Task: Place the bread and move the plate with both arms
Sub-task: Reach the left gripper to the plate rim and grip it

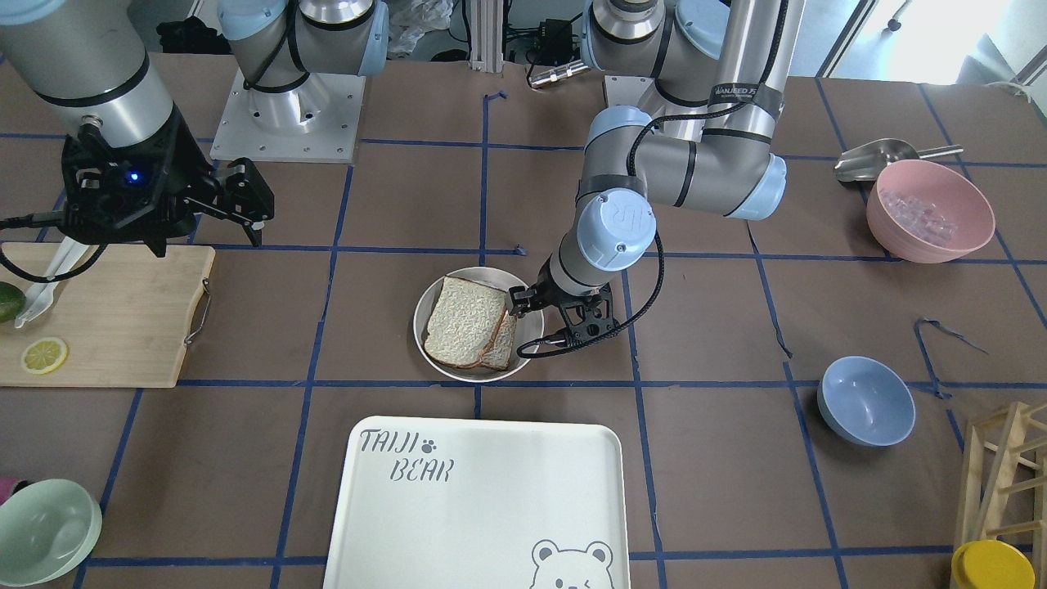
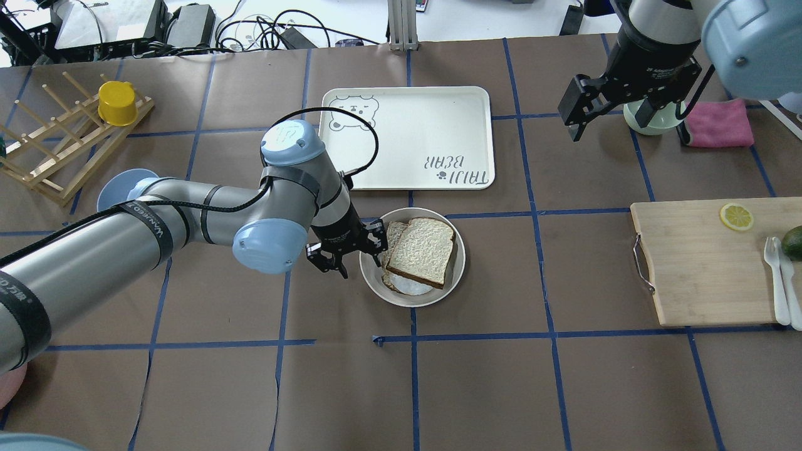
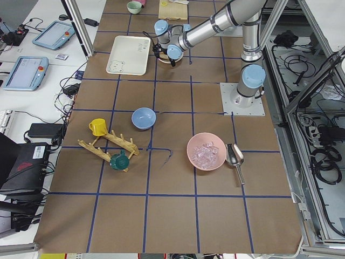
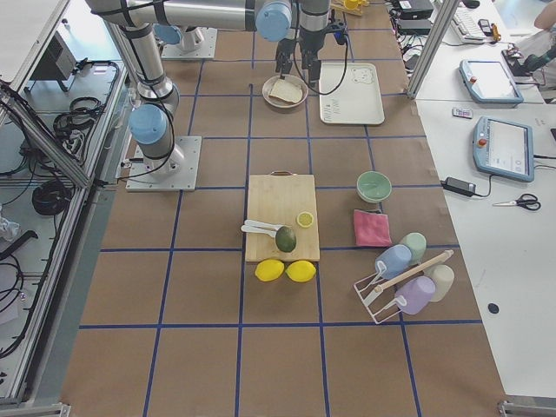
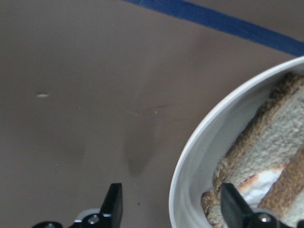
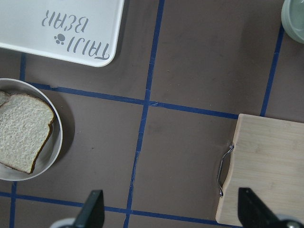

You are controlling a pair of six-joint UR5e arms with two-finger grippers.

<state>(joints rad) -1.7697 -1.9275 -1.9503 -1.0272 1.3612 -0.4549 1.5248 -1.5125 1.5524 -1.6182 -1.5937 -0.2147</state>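
The bread (image 2: 423, 250) lies on the plate (image 2: 376, 285) at the table's middle, over a smaller slice (image 2: 395, 233) with egg white showing. My left gripper (image 2: 352, 250) is open and low, with its fingers on either side of the plate's rim (image 5: 199, 142) on the robot's left side; one finger is over the plate, the other outside it. It also shows in the front view (image 1: 554, 316). My right gripper (image 2: 626, 116) is open, empty and raised well off the table, far from the plate. Its wrist view shows the bread (image 6: 21, 130) and the plate (image 6: 54, 142).
The bear-print tray (image 2: 407, 138) lies just beyond the plate. A cutting board (image 2: 702, 263) with a lemon slice and cutlery is on the robot's right. A green bowl (image 2: 651, 119) and pink cloth (image 2: 720, 122) sit under the right arm. A blue bowl (image 1: 865, 401) and pink bowl (image 1: 930, 211) are on the left.
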